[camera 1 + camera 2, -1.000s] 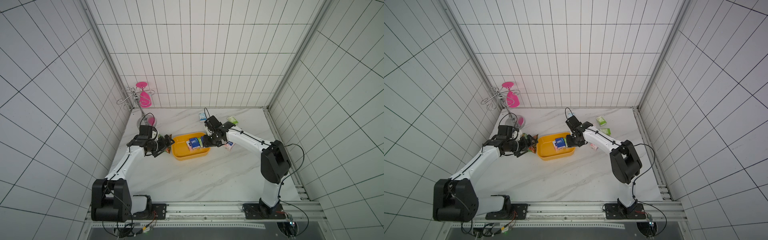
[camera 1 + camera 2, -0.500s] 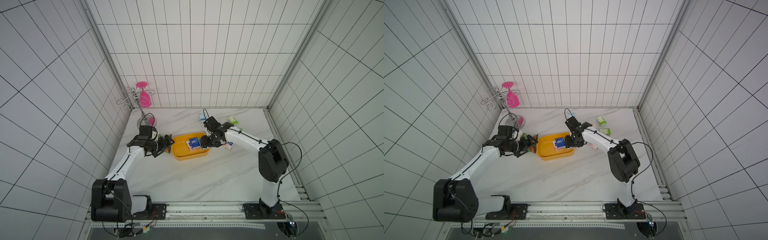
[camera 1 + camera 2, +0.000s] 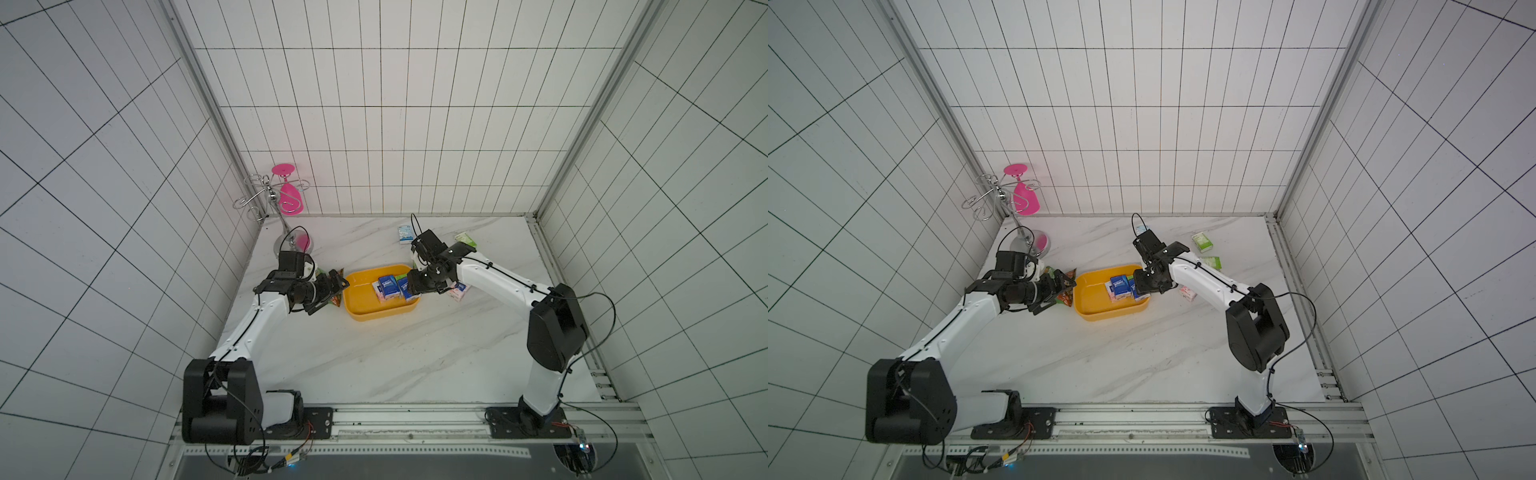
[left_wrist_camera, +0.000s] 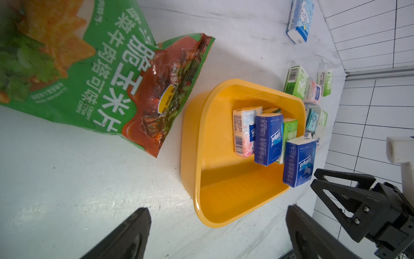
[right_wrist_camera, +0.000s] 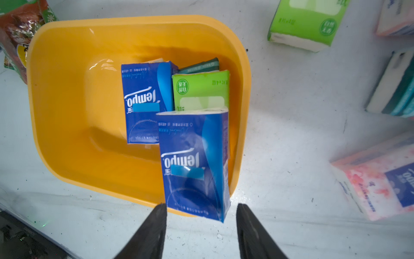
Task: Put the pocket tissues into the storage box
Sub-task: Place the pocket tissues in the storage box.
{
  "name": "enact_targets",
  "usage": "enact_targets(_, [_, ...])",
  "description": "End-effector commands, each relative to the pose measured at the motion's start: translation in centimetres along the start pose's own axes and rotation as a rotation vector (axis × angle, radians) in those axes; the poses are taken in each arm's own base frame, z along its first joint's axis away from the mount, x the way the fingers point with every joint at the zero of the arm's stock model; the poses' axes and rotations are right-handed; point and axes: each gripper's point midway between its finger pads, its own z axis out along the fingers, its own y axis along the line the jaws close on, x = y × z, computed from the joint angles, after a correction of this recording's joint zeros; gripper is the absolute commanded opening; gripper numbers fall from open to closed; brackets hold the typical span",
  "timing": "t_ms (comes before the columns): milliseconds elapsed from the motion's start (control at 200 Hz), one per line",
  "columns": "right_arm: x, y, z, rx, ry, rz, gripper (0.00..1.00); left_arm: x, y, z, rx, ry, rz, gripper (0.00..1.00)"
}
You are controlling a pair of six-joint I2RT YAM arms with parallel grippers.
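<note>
Pocket tissues: several lie in storage box. One blue pkt leans over box rim, half in, resting on its own. Right fingers are parted behind it, not gripping. Left fingers are wide and empty beside box, prob. keeping clear. More pkts on tabletop past box.

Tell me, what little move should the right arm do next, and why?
Probably draw the right arm's fingers back a little. They stand apart, not squeezing the blue pack, which lies tilted across the storage box rim. Backing off would show whether it stays in.
</note>
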Motion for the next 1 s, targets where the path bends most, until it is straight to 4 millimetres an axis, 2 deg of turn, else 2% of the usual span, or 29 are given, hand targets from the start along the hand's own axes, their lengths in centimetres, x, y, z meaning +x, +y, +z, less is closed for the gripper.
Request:
enact_targets(0, [1.5,0.9,0.2,-0.048,0.066,-0.038,0.52,-0.4,-0.2,-0.3,0.015,-0.025,0.017,0.97])
enact_targets(210, [1.7,2.4,2.3,-0.133,0.123,-0.006,0.50,-0.2,-0.3,-0.5,0.017,-0.029,0.022,0.97])
enact_targets(335, [1.1,2.4,2.8,-0.122,0.121,0.004,0.49,-0.2,-0.1,-0.5,0.010,-0.026,0.022,0.97])
enact_targets(550, [0.4,0.5,0.4,-0.004,0.054,-0.036,0.50,-0.3,-0.3,-0.5,0.015,-0.030,0.025,0.97])
enact_targets(755, [-0.3,-0.9,-2.6,0.090,-0.016,-0.074,0.57,-0.3,-0.3,-0.2,0.020,-0.018,0.019,0.97])
enact_targets(910, [-0.5,-3.0,-3.1,0.177,-0.029,-0.084,0.63,-0.5,-0.7,-0.1,0.037,-0.014,0.012,0.98])
enact_targets(994, [-0.7,-4.7,-3.3,0.200,-0.018,0.000,0.63,-0.4,-1.3,0.0,0.050,-0.003,0.021,0.97])
